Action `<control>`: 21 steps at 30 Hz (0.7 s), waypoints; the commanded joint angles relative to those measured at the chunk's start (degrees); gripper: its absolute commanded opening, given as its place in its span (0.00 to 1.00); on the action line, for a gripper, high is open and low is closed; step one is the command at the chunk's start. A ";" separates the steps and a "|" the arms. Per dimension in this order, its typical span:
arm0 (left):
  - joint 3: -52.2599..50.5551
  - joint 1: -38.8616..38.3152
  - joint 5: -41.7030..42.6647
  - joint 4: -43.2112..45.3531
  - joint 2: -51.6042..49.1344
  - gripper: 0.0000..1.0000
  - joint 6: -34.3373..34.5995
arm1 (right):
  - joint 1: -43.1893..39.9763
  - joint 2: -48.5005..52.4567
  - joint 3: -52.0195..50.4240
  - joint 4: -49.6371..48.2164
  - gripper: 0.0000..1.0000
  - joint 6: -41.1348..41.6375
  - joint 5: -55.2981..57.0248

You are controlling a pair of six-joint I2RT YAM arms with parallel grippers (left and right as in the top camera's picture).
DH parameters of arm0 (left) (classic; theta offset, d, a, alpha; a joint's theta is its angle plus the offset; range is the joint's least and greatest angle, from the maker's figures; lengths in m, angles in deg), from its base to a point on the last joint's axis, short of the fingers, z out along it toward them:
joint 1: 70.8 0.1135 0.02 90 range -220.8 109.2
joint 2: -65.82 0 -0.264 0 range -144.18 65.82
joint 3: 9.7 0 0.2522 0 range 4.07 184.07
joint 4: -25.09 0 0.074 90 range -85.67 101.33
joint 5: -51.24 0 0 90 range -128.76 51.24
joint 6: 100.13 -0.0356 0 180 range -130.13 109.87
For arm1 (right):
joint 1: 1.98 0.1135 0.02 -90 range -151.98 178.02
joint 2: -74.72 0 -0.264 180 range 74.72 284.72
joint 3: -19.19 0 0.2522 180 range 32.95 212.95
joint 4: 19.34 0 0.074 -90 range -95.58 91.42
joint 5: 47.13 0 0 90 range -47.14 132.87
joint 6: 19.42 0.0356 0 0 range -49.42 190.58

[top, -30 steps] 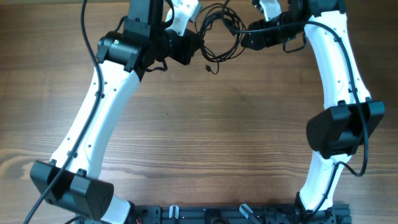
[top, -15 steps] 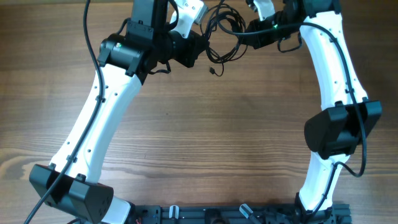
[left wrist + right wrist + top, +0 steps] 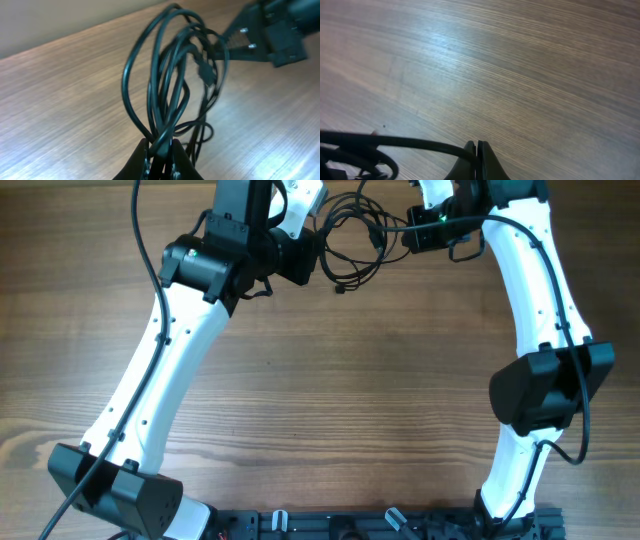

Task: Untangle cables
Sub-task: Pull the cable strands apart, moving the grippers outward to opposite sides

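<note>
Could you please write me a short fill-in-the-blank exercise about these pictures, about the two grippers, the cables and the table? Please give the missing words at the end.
1. The left gripper is ____ on several strands of the cables.
2. The right gripper pinches only ____ strand.
3. The table under the arms has a surface of brown ____ with visible grain.

Missing words: shut; one; wood

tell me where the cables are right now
Top centre of the overhead view, the cables are bunched between the left pincer and the right pincer, each shut on them.
</note>
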 commanded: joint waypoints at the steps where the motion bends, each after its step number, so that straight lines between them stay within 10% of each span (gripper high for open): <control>1: 0.39 1.05 -7.45 1.03 1.70 0.04 -0.48 | -4.00 0.61 -0.07 0.09 0.04 3.08 5.29; 21: 0.39 9.55 -9.97 2.10 1.68 0.04 -0.04 | -12.87 0.07 -0.07 2.62 0.05 1.84 4.94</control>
